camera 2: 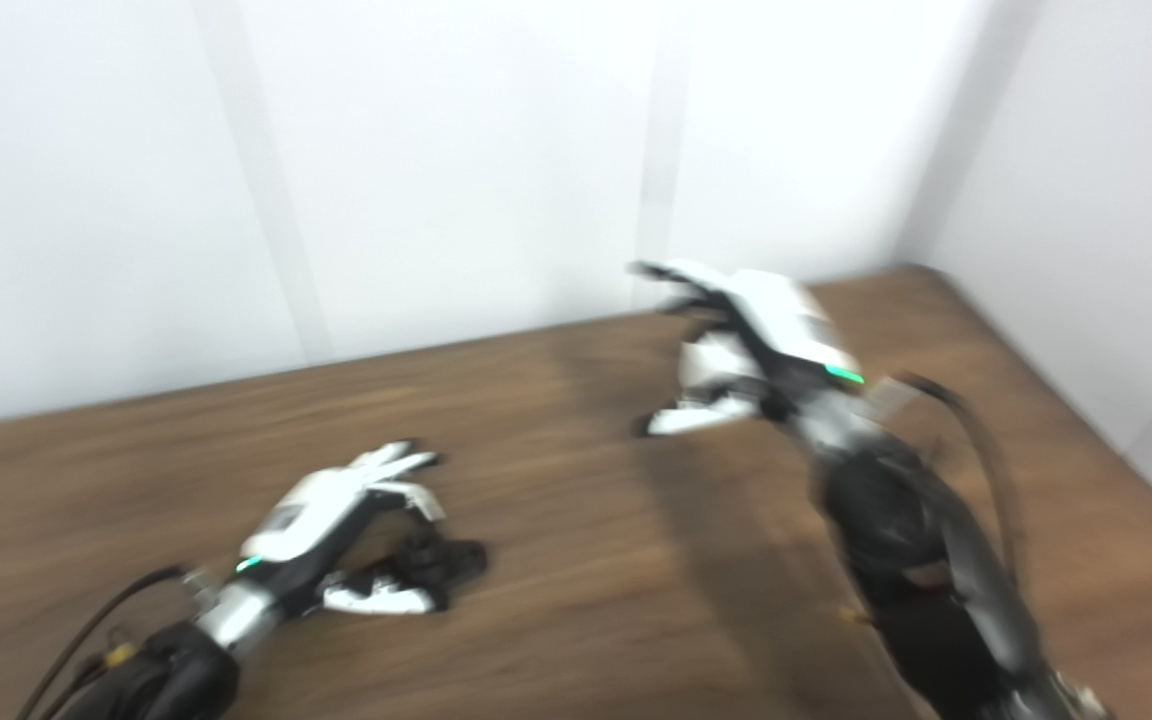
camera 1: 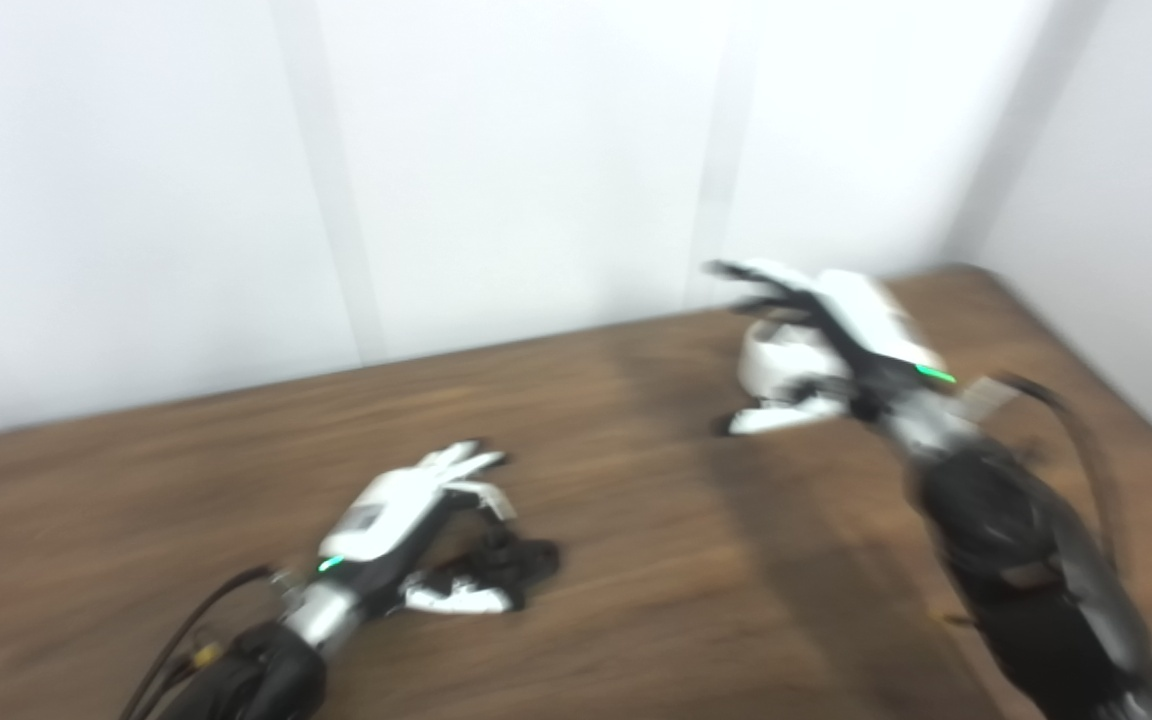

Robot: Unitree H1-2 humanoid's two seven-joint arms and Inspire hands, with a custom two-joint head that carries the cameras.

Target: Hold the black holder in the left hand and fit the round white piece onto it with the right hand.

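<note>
A: Left hand (camera 1: 406, 520) low on the table (camera 1: 186, 480), outer fingers stretched out, the black holder (camera 1: 521, 560) at its thumb.
B: Right hand (camera 1: 826, 340)?
A: Raised, far right. White piece (camera 1: 776, 365) under its palm; blur, can't tell if the fingers grip it.

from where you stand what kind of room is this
Probably a bare lab or test bench, not a home. A dark brown wooden table sits in a corner of plain white panel walls, and only a small black holder and a round white piece lie by the robot's hands.
</note>
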